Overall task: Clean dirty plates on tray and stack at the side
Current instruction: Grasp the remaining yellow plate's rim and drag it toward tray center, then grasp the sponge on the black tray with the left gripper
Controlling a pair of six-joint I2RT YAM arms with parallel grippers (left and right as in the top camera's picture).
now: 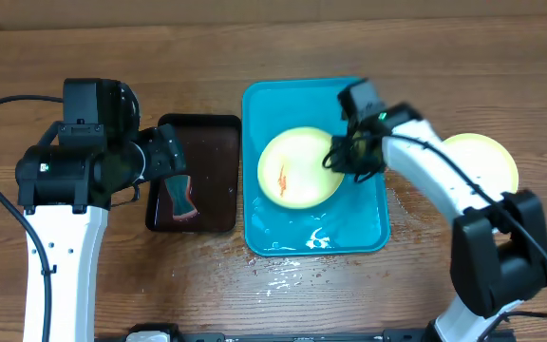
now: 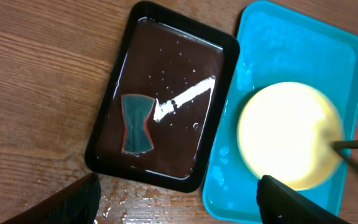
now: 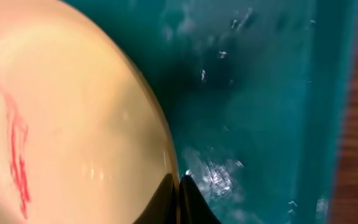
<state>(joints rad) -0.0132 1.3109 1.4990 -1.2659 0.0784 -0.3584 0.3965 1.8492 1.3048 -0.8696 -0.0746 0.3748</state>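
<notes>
Plate (image 1: 299,169) number one sits tilted in the turquoise tray (image 1: 364,237), a red sauce smear (image 1: 284,177) on its cream centre. A second plate (image 1: 487,152) sits on the bare table to the right, partly hidden under the right arm; we see no third. The right gripper (image 1: 348,157) is at the tray plate's right edge, and in the wrist view its jaws are pinched together on the thin rim. The left gripper (image 1: 171,166) hovers over the dark tray (image 1: 218,128) with its jaws wide apart, holding nothing; the teal sponge (image 1: 180,198) lies below it in dark liquid.

We judge the main risk to be that narrow pinch. The tray floor is wet and the rim is thin and likely slick, so a further lift or tilt could let the plate slide out and drop back, splashing water. The smear is not wiped, so carrying the plate to the side now would stack a dirty plate on the other. The right forearm also passes over the side plate and could nudge it on a low swing.
</notes>
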